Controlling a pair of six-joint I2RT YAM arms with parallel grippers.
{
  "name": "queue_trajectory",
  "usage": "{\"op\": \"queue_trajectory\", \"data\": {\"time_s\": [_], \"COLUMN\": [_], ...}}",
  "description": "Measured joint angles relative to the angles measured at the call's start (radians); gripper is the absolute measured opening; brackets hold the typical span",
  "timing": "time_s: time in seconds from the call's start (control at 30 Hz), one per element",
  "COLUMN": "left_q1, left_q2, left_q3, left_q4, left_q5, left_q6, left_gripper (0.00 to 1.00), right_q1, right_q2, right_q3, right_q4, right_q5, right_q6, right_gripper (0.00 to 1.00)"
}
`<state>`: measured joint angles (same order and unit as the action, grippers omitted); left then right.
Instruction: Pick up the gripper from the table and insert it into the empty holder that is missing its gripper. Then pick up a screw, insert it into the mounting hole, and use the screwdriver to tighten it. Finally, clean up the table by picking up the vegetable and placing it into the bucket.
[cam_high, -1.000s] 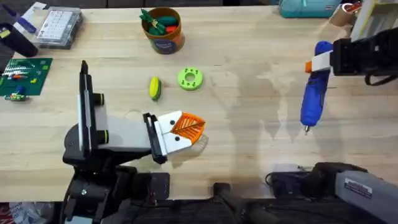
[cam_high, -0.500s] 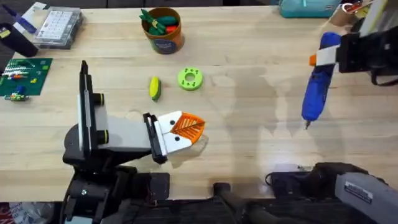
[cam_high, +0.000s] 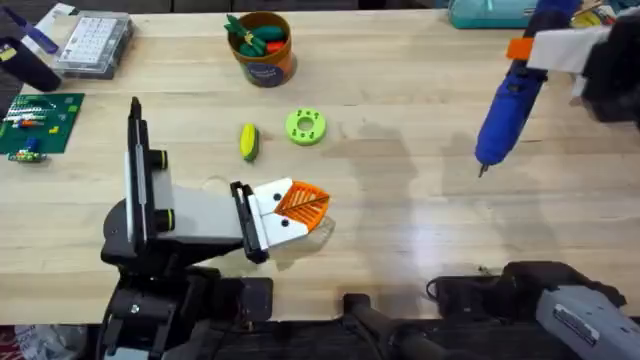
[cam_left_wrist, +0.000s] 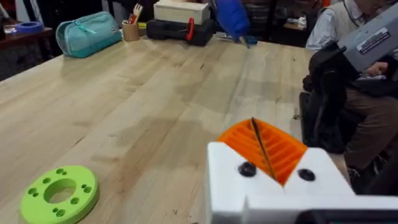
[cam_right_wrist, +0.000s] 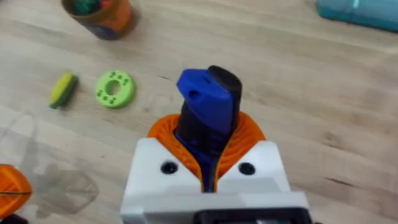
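Lower left of the overhead frame: grey left arm held above the table (cam_high: 400, 220), with the orange ribbed gripper (cam_high: 298, 203) on its white base seated at its end. Left arm's own finger spread: shut. Upper right: right gripper (cam_high: 545, 50) pinching the blue screwdriver (cam_high: 505, 100) by its collar, body tilted, bit pointing down and left above the wood. Upper middle: yellow-green corn (cam_high: 248, 141) lying beside a green disc (cam_high: 305, 127), apart from it. Above both, near the top edge: orange bucket (cam_high: 265, 65) holding toy vegetables.
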<state>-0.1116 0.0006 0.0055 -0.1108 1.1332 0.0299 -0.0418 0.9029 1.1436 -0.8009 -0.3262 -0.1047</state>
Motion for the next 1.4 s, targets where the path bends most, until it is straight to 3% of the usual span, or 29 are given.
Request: {"op": "queue_trajectory", "data": {"time_s": [0.23,0.9,1.4], "left_q1": [0.000,0.000,0.000], "left_q2": [0.000,0.000,0.000], "left_q3": [0.000,0.000,0.000], "left_q4": [0.000,0.000,0.000], "left_q5": [0.000,0.000,0.000], "left_q6": [0.000,0.000,0.000], "left_gripper": [0.013,0.013,0.013], "right_q1": [0.053,0.457,0.702], "right_q2": [-0.001,0.028,0.099], "right_q3": [0.092,0.114,0.116], "right_q4": [0.029,0.379,0.605], "right_q5": [-0.060,-0.090,-0.094], "right_q6": [0.002,0.143,0.209], "right_gripper": [0.057,0.057,0.057]}}
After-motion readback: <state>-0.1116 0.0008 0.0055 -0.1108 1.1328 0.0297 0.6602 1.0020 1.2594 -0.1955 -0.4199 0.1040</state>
